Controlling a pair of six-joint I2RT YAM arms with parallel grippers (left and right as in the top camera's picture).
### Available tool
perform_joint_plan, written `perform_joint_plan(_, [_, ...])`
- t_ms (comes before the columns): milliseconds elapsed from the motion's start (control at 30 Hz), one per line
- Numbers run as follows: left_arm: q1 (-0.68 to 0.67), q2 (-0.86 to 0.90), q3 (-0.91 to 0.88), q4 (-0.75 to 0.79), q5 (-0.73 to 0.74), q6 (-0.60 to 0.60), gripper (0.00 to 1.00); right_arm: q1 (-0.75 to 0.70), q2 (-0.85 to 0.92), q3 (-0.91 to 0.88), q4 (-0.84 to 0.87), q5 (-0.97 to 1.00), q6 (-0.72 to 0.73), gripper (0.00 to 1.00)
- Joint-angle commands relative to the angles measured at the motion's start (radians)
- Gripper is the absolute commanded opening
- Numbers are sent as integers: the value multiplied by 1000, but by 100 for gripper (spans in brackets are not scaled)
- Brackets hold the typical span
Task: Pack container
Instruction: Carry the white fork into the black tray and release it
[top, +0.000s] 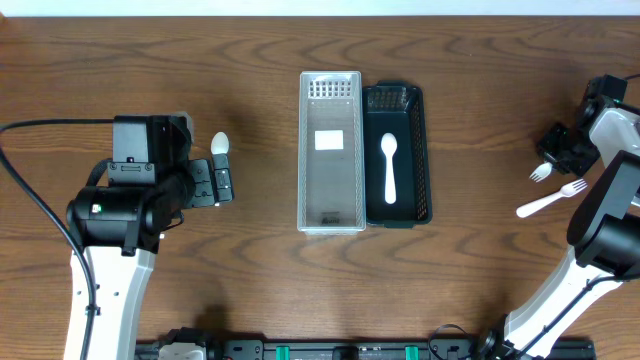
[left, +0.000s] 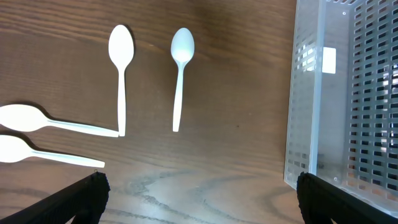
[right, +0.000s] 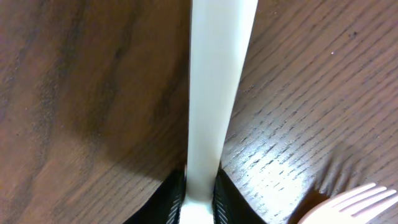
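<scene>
The left gripper (left: 200, 190) hangs wide open above the table (left: 236, 155), with nothing between its fingers (left: 87, 193). Ahead of it lie four white spoons (left: 179, 74), two straight in front and two toward its left finger. The clear basket (left: 323, 93) stands just off its right finger. On the far side of that basket, touching it, the black basket (top: 418, 150) has a lone spoon (top: 390, 165) in it. The right gripper (right: 199, 208) is clamped narrow on the handle of a white fork (right: 214, 81), and a second fork (right: 364, 199) lies on the wood just beside it
</scene>
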Motion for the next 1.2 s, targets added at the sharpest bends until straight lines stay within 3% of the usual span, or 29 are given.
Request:
perform_joint_plan(0, [-3,2,23,-2,3,10,98,8,10,-23,-2,-27,3,12])
perform_joint_plan(200, [-3,2,23,-2,3,10,98,13,2,-22,1,-13,-4,1])
perform_joint_plan(533, [-3,2,23,-2,3,10,98,137,-230,-16,-17,57,-62,1])
perform_joint_plan(833, [-3,2,23,-2,3,10,98,509,-502,-16,-56,57,-12,1])
perform_joint_plan(1167, [-3,2,23,-3,3,10,98,799,-376,-19,-138,61,98,1])
